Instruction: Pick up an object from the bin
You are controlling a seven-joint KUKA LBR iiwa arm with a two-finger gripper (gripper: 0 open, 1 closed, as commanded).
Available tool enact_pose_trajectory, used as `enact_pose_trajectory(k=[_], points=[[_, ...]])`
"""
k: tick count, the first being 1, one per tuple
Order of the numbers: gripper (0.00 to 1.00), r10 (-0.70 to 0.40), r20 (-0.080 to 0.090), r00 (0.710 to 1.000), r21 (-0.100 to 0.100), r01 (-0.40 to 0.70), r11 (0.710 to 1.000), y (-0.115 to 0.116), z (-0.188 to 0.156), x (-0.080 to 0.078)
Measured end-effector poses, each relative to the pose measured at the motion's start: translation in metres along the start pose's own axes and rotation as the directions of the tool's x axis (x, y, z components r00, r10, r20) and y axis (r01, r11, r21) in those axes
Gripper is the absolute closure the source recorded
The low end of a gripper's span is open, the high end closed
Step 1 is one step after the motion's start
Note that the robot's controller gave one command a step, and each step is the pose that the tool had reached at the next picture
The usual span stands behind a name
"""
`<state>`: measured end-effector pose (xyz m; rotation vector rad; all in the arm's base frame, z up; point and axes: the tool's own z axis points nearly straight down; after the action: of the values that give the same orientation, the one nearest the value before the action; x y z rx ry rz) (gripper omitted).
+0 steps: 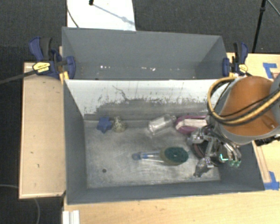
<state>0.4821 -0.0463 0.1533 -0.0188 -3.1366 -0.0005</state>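
**Figure: Grey bin with six loose things, the hand at its right end**

The grey metal bin (75,143) has sloping walls round a flat, scuffed floor. From the left wall to mid-floor the floor is bare, and this is the widest open room. A strip along the front wall is also free.

Contents, from left to right, one of each:
- **Small blue piece** (104,124): in the back left corner, against the foot of the back wall.
- **Pale tan lump** (118,124): just beside the blue piece on its right.
- **Blue-and-clear tube** (147,157): lying flat near mid-floor, with its right end at the rim of the disc.
- **Clear plastic piece** (161,124): lying along the back wall.
- **Dark green round disc** (176,155): flat on the floor, right of centre.
- **Pink-and-white object** (192,123): at the back wall, just beside the clear plastic piece.

That makes six things in all, spread singly and not heaped.

The hand (205,164) is low over the floor just right of the dark green round disc, which is the thing nearest to it, and close to the front right corner. Whether it is released or clenched cannot be told. The orange cover (245,108) on the wrist stands over the right wall, so room is tightest at that end
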Motion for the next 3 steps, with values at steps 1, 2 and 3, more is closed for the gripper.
enact_pose_trajectory(k=[1, 2, 3], points=[[0.00, -0.214, 0.011, 0.977, 0.001, 0.214, 0.977, 0.087, 0.081, -0.033], [1.00, -0.215, 0.020, 0.976, 0.002, 0.215, 0.977, 0.086, 0.078, -0.036], [1.00, -0.256, 0.015, 0.967, 0.004, 0.256, 0.967, 0.074, -0.039, -0.042]])
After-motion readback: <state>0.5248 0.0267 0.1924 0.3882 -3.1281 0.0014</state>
